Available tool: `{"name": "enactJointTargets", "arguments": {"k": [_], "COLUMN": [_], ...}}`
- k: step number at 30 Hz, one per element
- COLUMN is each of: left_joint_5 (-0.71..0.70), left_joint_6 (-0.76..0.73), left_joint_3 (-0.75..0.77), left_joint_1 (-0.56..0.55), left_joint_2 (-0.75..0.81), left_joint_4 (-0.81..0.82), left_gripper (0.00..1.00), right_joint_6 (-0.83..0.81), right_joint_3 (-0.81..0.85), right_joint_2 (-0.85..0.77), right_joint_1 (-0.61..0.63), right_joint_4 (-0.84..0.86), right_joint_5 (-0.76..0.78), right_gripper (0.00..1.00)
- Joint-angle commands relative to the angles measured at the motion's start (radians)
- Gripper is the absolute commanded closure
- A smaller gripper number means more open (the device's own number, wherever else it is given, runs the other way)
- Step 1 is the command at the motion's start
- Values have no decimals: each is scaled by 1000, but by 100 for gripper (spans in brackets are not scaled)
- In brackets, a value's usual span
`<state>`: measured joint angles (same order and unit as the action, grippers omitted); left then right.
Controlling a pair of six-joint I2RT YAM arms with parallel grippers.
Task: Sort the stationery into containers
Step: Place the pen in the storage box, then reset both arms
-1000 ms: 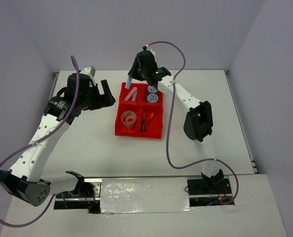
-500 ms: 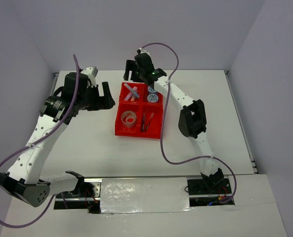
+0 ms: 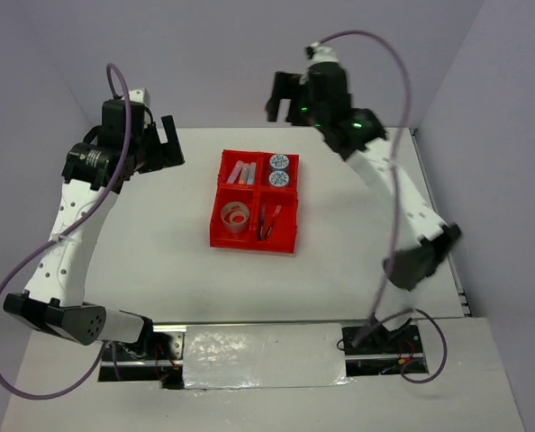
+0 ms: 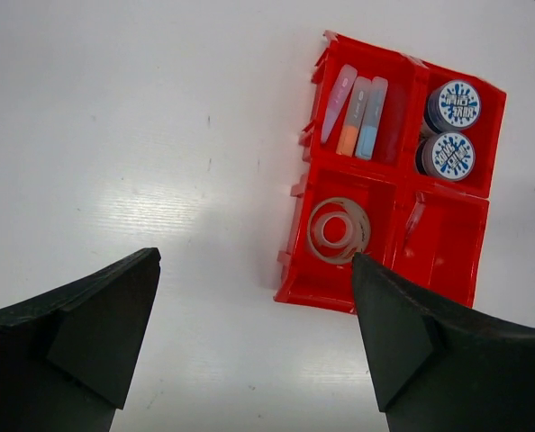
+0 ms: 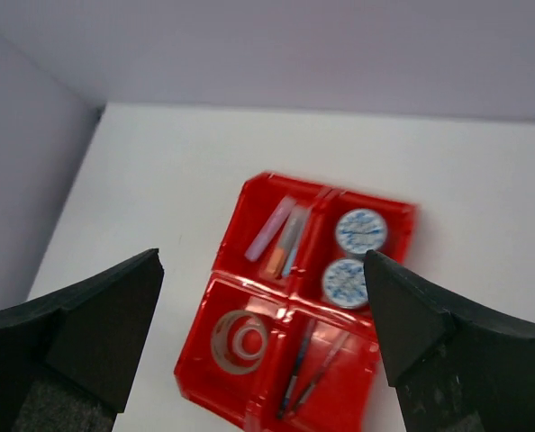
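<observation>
Black left fingers [image 4: 96, 324] hang spread wide and hold nothing, high over the counter [image 4: 141, 135] and well to the left of the red tray [image 3: 249, 241]. If that arm folds down carelessly, an elbow or a fingertip could sweep sideways into the tray. Nothing appears to fasten the tray down, so it would likely slide or tip.

In the tray's left half, the highlighters [image 4: 358, 112] lie in the far compartment, the purple one aslant against its neighbours. The tape rings [image 4: 338, 229] lie flat in the near one. In the right half are the two round rolls [image 4: 452, 130], far, and the thin pens [image 5: 308, 369], near. I can see no stationery loose on the counter, so the sorting looks finished. The real danger now is undoing it: a knock could roll a highlighter or flick the light pens over a low divider.

Farther right, the right fingers [image 5: 87, 315] are also spread wide and empty, raised high beyond the tray's far edge. That wrist's picture is smeared, so fine detail there is unsure. The purple cable [image 3: 376, 36] loops loosely above that arm. If the arm drops toward the middle, the slack could drag across the tray, or the two arms could meet over it.
</observation>
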<state>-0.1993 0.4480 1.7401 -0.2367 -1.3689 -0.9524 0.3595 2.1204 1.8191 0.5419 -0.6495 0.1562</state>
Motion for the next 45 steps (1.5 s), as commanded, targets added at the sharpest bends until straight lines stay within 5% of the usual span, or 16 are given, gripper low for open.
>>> {"name": "enactJointTargets", "arguments": {"k": [1, 13, 19, 45], "left_joint_5": [-66, -258, -255, -258], "left_joint_6": [-12, -14, 46, 92], "left_joint_3": [91, -189, -339, -383], "left_joint_1": [5, 5, 4, 5], "left_joint_2": [-15, 249, 386, 438], "left_joint_4": [-26, 118, 146, 106], "left_gripper": [1, 1, 1, 1], "right_joint_6": [-132, -73, -56, -68], "right_joint_3": [-74, -362, -379, -485], "right_joint_2": [-308, -895, -971, -1044], "right_joint_1": [-19, -34, -34, -34], "right_joint_4": [-133, -447, -539, -524], "right_joint_5": [159, 292, 315, 269], "right_gripper": [0, 0, 0, 0]}}
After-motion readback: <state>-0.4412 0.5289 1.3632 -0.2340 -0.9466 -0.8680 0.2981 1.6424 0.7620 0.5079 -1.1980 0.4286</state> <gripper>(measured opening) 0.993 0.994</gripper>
